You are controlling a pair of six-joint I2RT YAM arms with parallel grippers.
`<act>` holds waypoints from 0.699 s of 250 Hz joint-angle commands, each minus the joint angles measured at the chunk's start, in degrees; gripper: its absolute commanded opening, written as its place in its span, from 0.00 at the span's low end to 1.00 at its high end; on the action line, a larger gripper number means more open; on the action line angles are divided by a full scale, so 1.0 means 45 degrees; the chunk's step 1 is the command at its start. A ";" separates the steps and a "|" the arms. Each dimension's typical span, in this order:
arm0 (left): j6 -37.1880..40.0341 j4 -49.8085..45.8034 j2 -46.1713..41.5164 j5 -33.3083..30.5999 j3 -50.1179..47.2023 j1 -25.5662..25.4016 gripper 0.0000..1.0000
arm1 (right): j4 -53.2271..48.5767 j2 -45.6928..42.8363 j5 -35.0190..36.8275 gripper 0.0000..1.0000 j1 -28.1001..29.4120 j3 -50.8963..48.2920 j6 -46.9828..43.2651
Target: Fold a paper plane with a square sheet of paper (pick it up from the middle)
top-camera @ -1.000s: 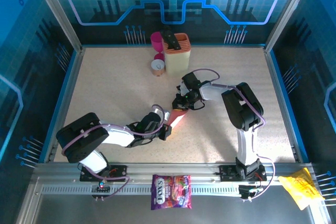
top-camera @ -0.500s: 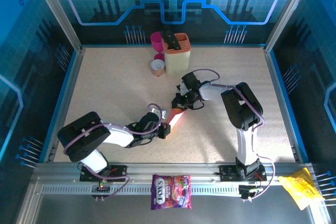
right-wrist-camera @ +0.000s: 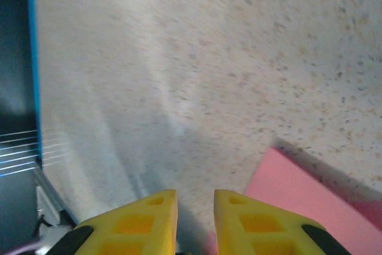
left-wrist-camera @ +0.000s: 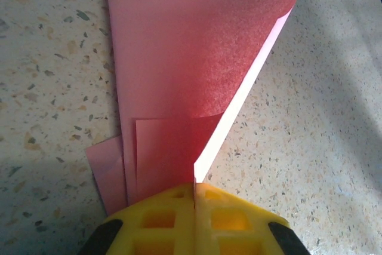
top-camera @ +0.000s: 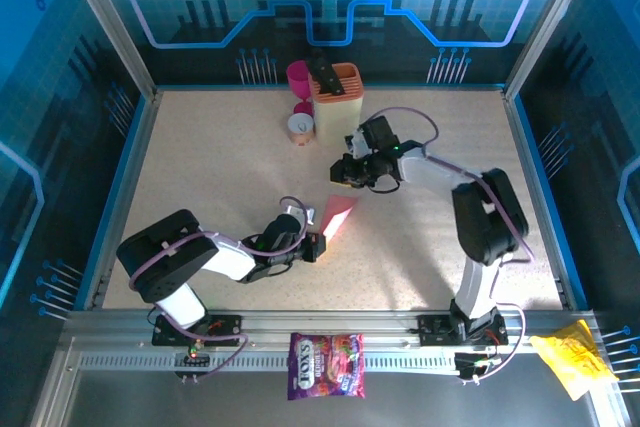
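The square sheet of paper [top-camera: 338, 215] is salmon pink and folded into a narrow, layered shape at the table's middle. My left gripper [top-camera: 312, 246] is shut on its near end. In the left wrist view the yellow fingertips [left-wrist-camera: 173, 207] pinch the paper's [left-wrist-camera: 191, 58] lower edge, and one flap curls up and over to the right. My right gripper [top-camera: 345, 173] hangs behind the paper, apart from it. Its jaws [right-wrist-camera: 195, 207] stand a little apart with nothing between them, and a pink corner of the paper [right-wrist-camera: 298, 189] lies low on the right.
A magenta cup [top-camera: 298, 75], a tan box [top-camera: 337, 103] and a small round tin [top-camera: 300, 127] stand at the back centre. A purple candy bag [top-camera: 326, 365] and a yellow bag [top-camera: 572, 359] lie on the front rail. Blue walls [right-wrist-camera: 30, 58] edge the table.
My right gripper has let go of the paper's far end, opened slightly and drawn back toward the rear. The left gripper keeps its pinch and has barely moved.
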 commanded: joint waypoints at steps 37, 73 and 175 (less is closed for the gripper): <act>-0.0453 -0.0676 0.0726 -0.0015 -0.0595 0.0266 0.00 | 0.2494 -0.2103 -0.0132 0.15 0.0727 -0.3673 0.0784; -0.0462 -0.0567 0.0736 0.0038 -0.0671 0.0345 0.00 | 0.4078 -0.2679 0.0252 0.04 0.1535 -0.5658 0.0863; -0.0388 -0.0647 0.0665 0.0218 -0.0690 0.0530 0.00 | 0.6985 -0.1213 0.0472 0.00 0.2485 -0.6804 0.1674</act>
